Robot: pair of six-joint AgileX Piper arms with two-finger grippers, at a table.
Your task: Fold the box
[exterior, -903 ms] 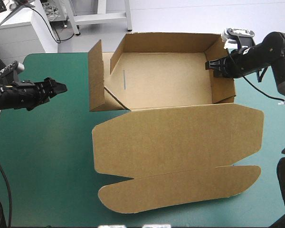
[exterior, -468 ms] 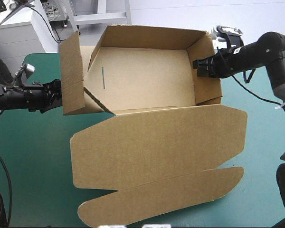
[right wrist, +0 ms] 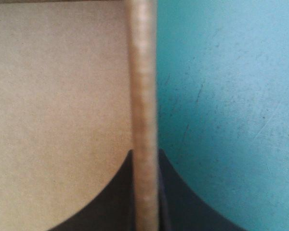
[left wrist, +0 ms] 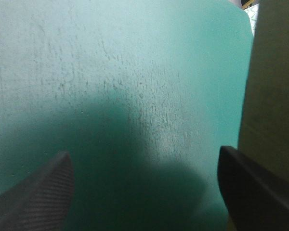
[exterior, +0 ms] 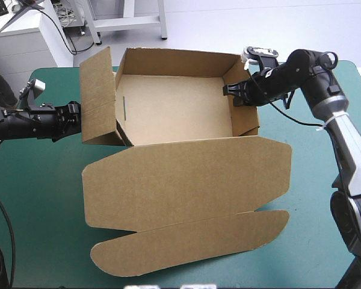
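The brown box (exterior: 186, 180) is shown on the teal-green cover (exterior: 42, 198), toward the table's far side, as an open tray (exterior: 174, 111) with its lid (exterior: 192, 174) laid flat. The board is plain brown. The only mark that can be made out is a short dark slit (exterior: 126, 107) in the tray floor by the left wall.

The sheet's long axis is laid from the far edge toward the robot: the tray farthest, mouth upward, then the lid, then the rounded tuck flap (exterior: 186, 244) nearest. The whole is turned slightly.

The left side flap (exterior: 98, 96) is raised and splayed outward. The left gripper (exterior: 74, 118) is held wide open just outside it, and its tips are partly hidden by the flap from above. The right gripper (exterior: 230, 92) is clamped on the tray's right wall (exterior: 245, 102). That wall's top edge is seen pinched between the gripper's nearly closed fingers.
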